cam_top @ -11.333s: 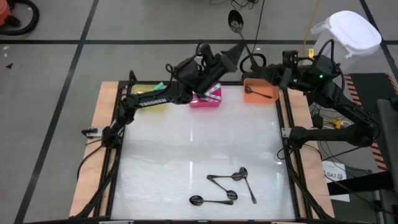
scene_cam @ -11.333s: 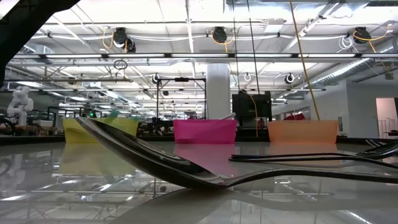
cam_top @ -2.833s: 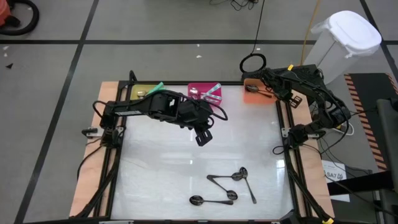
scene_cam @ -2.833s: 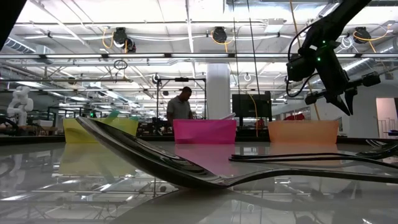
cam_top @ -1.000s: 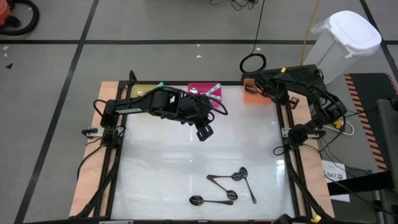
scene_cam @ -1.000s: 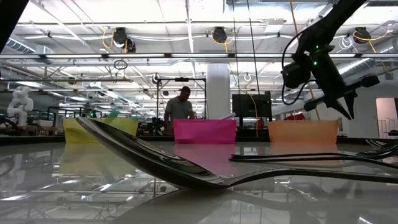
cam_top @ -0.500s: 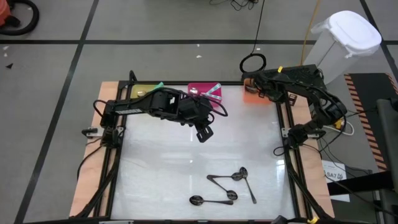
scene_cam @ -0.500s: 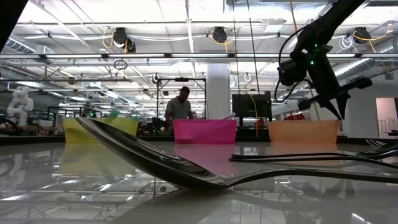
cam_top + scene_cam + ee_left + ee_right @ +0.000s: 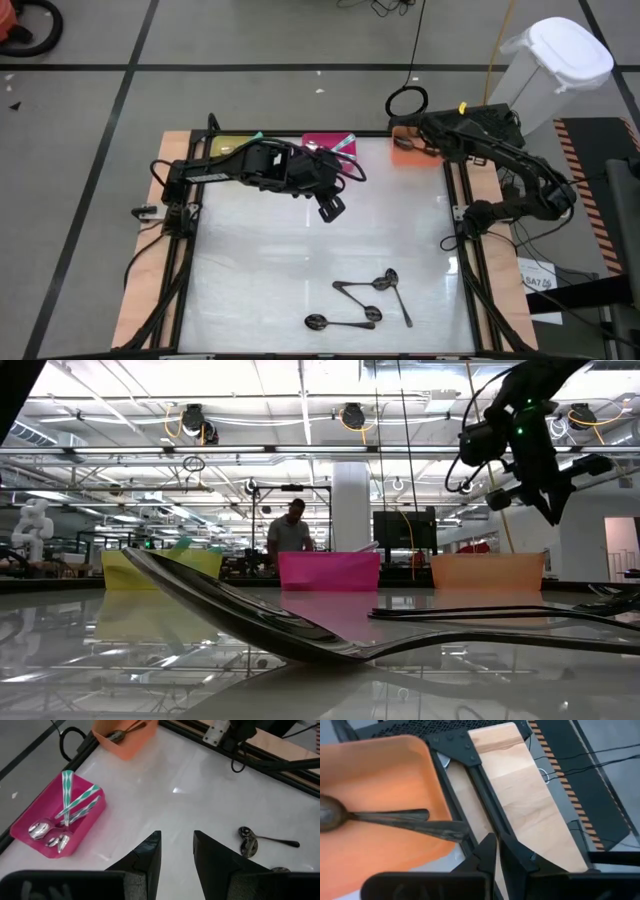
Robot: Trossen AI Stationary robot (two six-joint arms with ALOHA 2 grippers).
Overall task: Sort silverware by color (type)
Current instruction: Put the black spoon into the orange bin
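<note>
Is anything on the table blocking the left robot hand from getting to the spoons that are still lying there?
Nothing visible does. The left gripper hangs open and empty above bare white table, and the dark spoons lie apart near the front edge with only open surface between.

Left arm hides part of yellow bin [image 9: 228, 147] at desk's 11 o'clock. Orange bin [image 9: 131, 739] cut off by edge, left wrist view.

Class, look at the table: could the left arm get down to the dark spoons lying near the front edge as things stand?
Probably yes. The left claw hangs empty and open over bare table, and nothing stands between it and the dark spoons. The right claw waits by the orange bin.
</note>
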